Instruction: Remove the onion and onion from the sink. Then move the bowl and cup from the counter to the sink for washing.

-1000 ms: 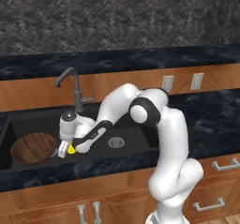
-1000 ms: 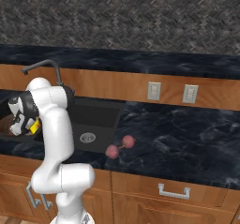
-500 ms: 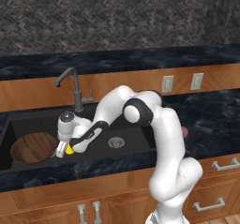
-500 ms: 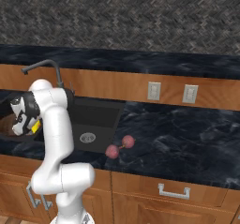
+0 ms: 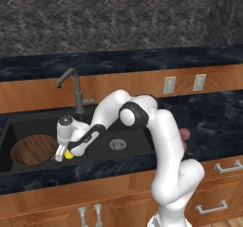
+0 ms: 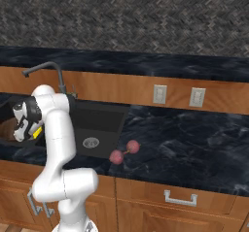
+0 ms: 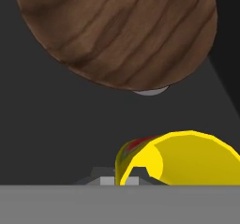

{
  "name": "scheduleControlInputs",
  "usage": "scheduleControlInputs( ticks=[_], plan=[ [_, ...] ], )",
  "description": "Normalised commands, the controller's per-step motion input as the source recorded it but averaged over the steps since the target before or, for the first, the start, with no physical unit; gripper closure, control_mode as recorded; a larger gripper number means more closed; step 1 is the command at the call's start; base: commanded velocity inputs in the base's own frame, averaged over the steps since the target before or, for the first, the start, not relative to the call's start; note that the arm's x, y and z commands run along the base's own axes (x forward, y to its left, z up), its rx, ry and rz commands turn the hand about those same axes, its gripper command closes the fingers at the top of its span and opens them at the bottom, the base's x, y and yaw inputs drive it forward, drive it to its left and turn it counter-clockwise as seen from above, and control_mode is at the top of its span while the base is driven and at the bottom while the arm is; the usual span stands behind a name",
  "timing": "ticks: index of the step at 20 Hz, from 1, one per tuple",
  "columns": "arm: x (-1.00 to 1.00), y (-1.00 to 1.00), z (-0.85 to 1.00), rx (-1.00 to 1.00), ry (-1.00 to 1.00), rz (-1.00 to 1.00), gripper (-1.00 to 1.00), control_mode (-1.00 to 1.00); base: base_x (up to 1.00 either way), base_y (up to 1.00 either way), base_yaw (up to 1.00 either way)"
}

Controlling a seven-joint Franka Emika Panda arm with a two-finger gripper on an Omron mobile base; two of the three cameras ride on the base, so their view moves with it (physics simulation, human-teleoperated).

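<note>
Last step in hand: gripper clamped on small bright yellow cup, low over left basin of black double-basin sink, beside wide brown wood-grain bowl already inside. Two pinkish-red onions sit on dark tabletop. Next, likely: lower, release cup clear of bowl.
</note>
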Motion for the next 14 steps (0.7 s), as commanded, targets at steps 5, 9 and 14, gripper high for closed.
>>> scheduleControlInputs(
  ticks=[5, 9, 14],
  plan=[
    [0.19, 0.05, -0.20, -0.01, 0.01, 0.01, 1.00, -1.00, 0.00, 0.00, 0.00],
    [0.20, 0.03, -0.18, -0.02, 0.02, 0.02, 1.00, -1.00, 0.00, 0.00, 0.00],
    [0.17, 0.05, -0.17, -0.02, 0.03, 0.02, 1.00, -1.00, 0.00, 0.00, 0.00]
  ],
)
